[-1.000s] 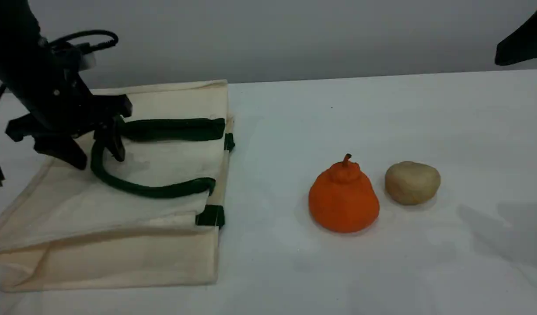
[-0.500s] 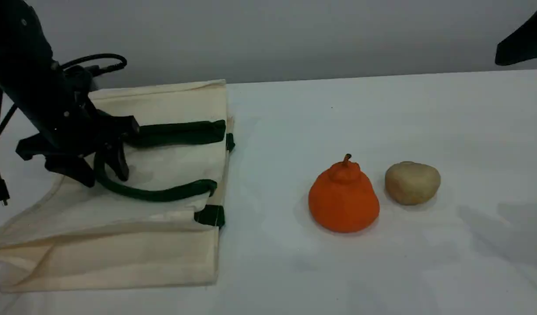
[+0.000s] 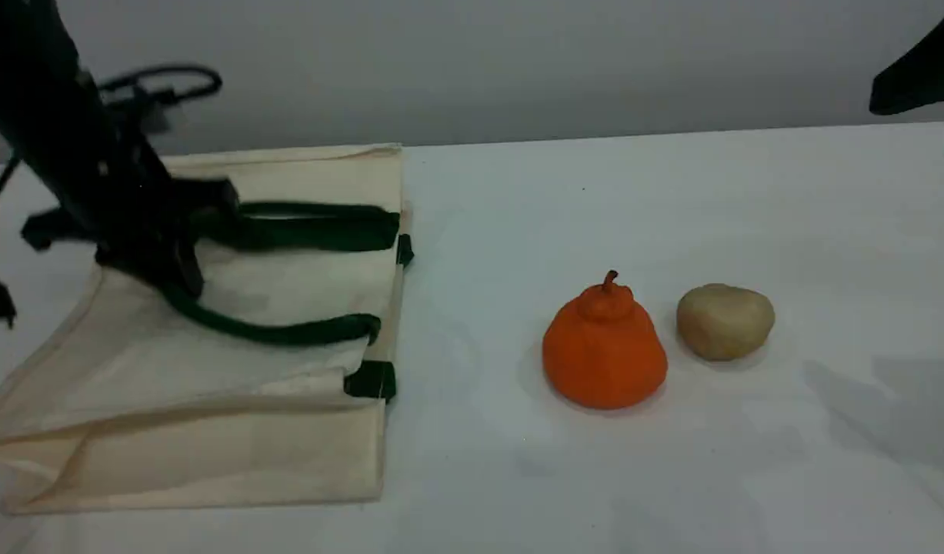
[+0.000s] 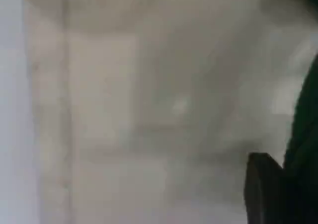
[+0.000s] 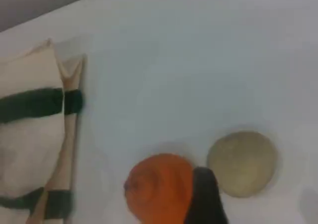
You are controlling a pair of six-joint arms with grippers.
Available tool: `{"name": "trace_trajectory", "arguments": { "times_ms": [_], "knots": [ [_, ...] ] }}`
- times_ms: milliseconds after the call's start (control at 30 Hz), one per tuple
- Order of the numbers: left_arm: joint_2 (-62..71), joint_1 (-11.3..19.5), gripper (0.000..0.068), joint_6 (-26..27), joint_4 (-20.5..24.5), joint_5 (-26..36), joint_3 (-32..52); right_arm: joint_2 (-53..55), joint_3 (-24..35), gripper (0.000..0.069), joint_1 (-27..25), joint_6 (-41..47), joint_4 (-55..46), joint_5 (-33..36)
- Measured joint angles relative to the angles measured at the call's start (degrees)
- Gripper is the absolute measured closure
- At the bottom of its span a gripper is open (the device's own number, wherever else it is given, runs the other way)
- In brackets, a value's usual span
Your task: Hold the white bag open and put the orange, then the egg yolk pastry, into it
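Since the earlier frames, the left gripper [image 3: 181, 265] has closed its jaws and risen a little: before, they stood apart around the bend of the dark green strap handle [image 3: 287, 332], and now they are together, clamped on that bend. The handle is lifted slightly off the cloth where it is held, and its two legs run to the right toward the bag's edge. Nothing else has changed place.

The white bag [image 3: 210, 400] lies flat on the left part of the white table [image 3: 518, 200], its opening edge turned to the right, with small green patches [image 3: 371, 379] at that edge. The left wrist view is blurred; it shows only pale canvas [image 4: 124, 110], a dark fingertip [image 4: 263, 189] at the bottom right and the green strap [image 4: 305, 129] just beside it.

The orange [image 3: 604, 350] stands upright on the table, well apart from the bag on its right, with its knobbly neck and short stem on top. The egg yolk pastry [image 3: 724, 321] lies just beside the orange on its right; whether the two touch I cannot tell.

The right gripper is out of the scene view except for a dark part of the right arm [image 3: 922, 69] at the top right corner. Its jaws stand apart and hold nothing. In the right wrist view one dark fingertip [image 5: 206, 196] shows in front of the orange [image 5: 156, 186] and the pastry [image 5: 242, 163], and the bag's edge [image 5: 30, 134] is on the left.
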Motion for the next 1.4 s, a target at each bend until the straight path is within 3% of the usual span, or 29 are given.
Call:
{"name": "trace_trajectory", "arguments": {
  "times_ms": [267, 433, 900, 1167, 1400],
  "knots": [
    [-11.1, 0.0, 0.0608, 13.0, -15.7, 11.4, -6.5, 0.0, 0.0, 0.0232, 0.0, -3.2, 0.0, 5.8],
    [-17.2, 0.0, 0.0608, 15.3, -22.0, 17.9, -8.4, 0.2, 0.0, 0.0232, 0.0, -4.8, 1.8, 8.0],
    [-30.0, 0.0, 0.0608, 15.3, -23.1, 23.9, -8.7, 9.5, 0.0, 0.0232, 0.4, -17.7, 11.4, 16.2],
    [-30.3, 0.0, 0.0608, 15.3, -23.6, 27.9, -10.5, 12.1, -0.5, 0.0232, 5.0, -19.0, 11.3, 13.8],
    [-32.7, 0.0, 0.0608, 15.3, -23.8, 29.0, -11.3, 13.1, -0.7, 0.0232, 5.2, -19.0, 11.4, 11.1]
  ]
}}
